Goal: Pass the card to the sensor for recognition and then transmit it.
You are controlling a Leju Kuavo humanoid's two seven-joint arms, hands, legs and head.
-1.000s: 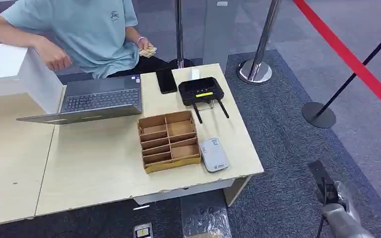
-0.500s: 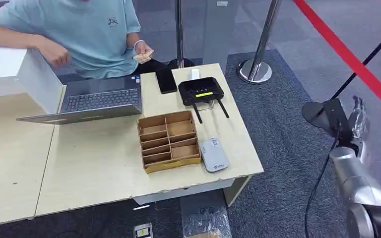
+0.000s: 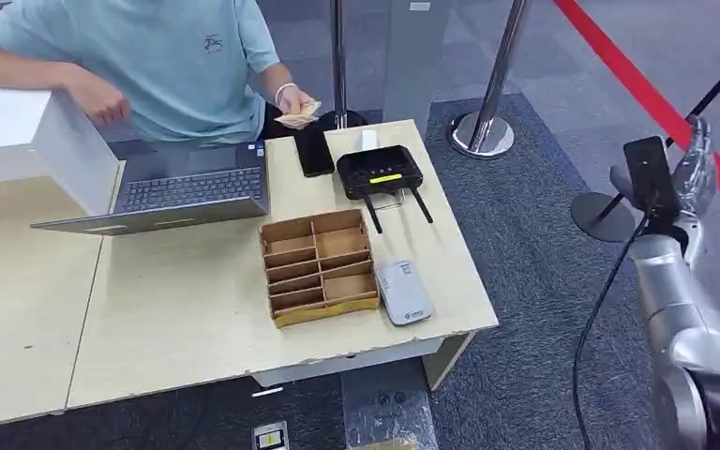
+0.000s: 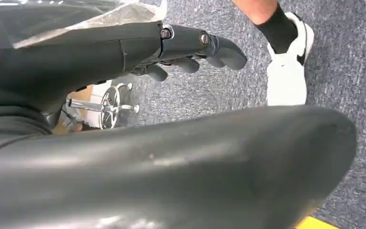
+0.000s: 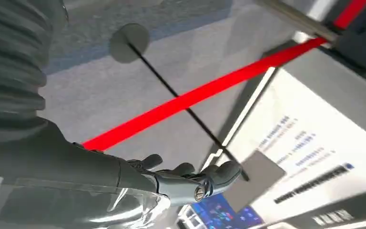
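A pale wooden surface (image 3: 197,309) stands on grey carpet. Behind it sits a person (image 3: 164,66) in a light blue shirt, holding a small stack of tan cards (image 3: 300,112) in one hand just past the far edge of the surface, close to a black phone (image 3: 314,152) that lies flat there.

An open laptop (image 3: 183,187) rests toward the far left of the surface. To the right of the phone sits a black box with two antennas and a yellow strip (image 3: 382,174). Near the front edge is a brown cardboard tray (image 3: 319,265) divided into compartments. Just to its right lies a small grey card sensor (image 3: 403,292), flat on the surface.

The robot's right hand (image 3: 692,173) is raised off to the right, well away from the surface, over the carpet near a black stanchion base (image 3: 602,217) and a red barrier belt (image 3: 656,103). In the right wrist view its fingers (image 5: 219,172) are loosely extended and apart, with nothing between them.

The left hand (image 4: 190,52) hangs low over the carpet, its fingers lightly curled and holding nothing. A person's white shoe (image 4: 287,71) stands on the carpet beyond it.

A chrome post (image 3: 487,122) with a round base stands behind the surface's far right corner.
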